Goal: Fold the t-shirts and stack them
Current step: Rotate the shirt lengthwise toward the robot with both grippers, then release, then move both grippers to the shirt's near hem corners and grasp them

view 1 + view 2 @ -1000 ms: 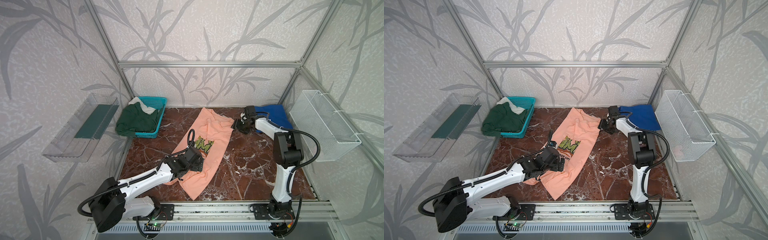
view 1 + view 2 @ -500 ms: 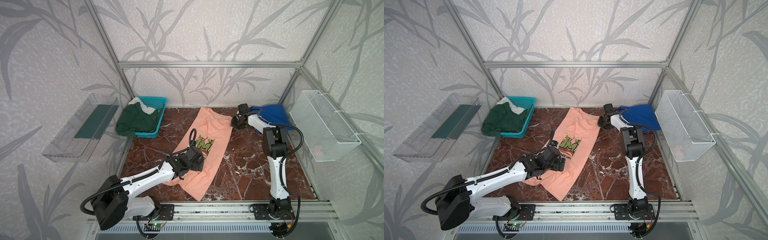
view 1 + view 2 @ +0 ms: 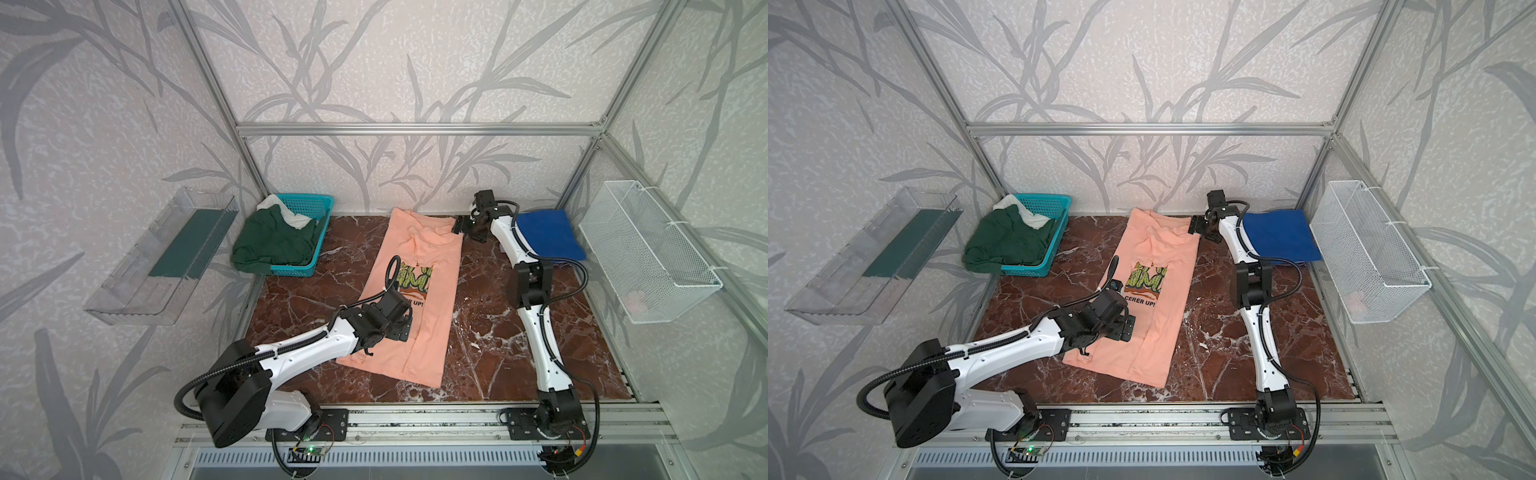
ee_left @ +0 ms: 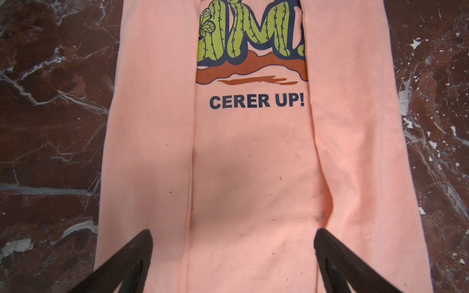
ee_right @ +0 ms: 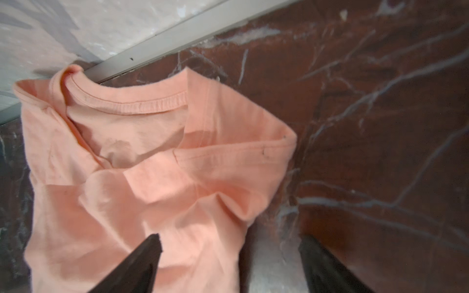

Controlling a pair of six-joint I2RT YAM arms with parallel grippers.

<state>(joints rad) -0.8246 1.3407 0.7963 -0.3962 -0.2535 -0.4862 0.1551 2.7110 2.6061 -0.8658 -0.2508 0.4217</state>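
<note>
We see the peach tee lying lengthwise mid-surface, its sides folded in. Our left claw hangs spread over its lower half. Our right claw is spread at the collar corner, gripping nothing. The blue tee lies folded back right, and the green tee slumps in the basket.

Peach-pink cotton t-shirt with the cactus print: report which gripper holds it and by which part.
Nothing is held. The left gripper stands open above the peach-pink cotton t-shirt, below its print; the right gripper stands open at its collar end.
</note>
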